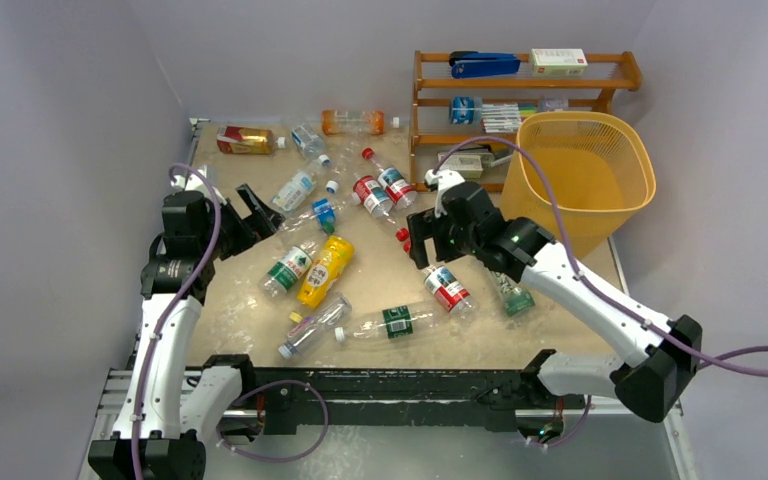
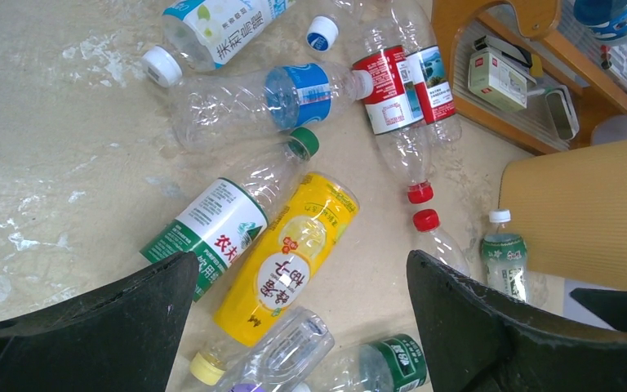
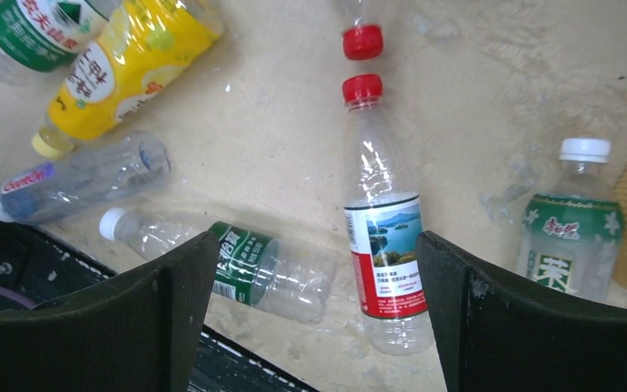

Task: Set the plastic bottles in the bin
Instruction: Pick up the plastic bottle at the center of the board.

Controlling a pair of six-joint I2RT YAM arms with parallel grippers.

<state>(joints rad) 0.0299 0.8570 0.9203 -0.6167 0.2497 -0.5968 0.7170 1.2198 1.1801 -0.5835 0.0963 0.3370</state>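
Observation:
Many plastic bottles lie scattered on the tan table. Among them are a yellow bottle [image 1: 326, 270] [image 2: 294, 253], a clear one with a red label [image 1: 447, 288] [image 3: 384, 245], a clear one with a green label [image 1: 395, 322] [image 3: 245, 265] and a green tea bottle [image 1: 513, 297] [image 3: 571, 237]. The yellow-orange bin [image 1: 600, 215] [image 2: 588, 212] stands at the right. My right gripper [image 1: 418, 243] [image 3: 317, 238] hangs open above the red-label bottle, holding nothing. Over the left side of the table, my left gripper [image 1: 250, 215] [image 2: 300, 260] is wide open and empty, aimed towards the yellow bottle.
A brown wooden shelf rack [image 1: 520, 90] stands at the back beside the bin, carrying a blue stapler [image 1: 485, 65] and a white box [image 1: 558, 62]. More bottles lie near the back edge, one orange [image 1: 352, 122] and one amber [image 1: 245, 141]. Grey walls close in both sides.

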